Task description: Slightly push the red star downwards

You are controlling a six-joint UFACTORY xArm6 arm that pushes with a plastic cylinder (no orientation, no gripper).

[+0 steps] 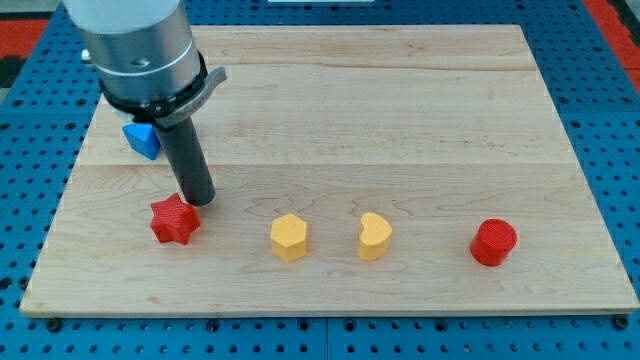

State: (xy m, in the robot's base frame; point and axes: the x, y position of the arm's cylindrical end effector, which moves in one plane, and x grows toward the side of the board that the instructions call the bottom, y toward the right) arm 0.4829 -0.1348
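The red star (173,221) lies on the wooden board (400,120) at the view's lower left. My tip (199,200) stands just above and slightly right of the star, touching or nearly touching its upper right point. The dark rod rises from there to the grey arm housing at the view's top left.
A blue block (143,140) sits at the left, partly hidden behind the rod. A yellow hexagon (289,237), a yellow heart (375,236) and a red cylinder (493,242) stand in a row to the star's right. The board lies on a blue pegboard.
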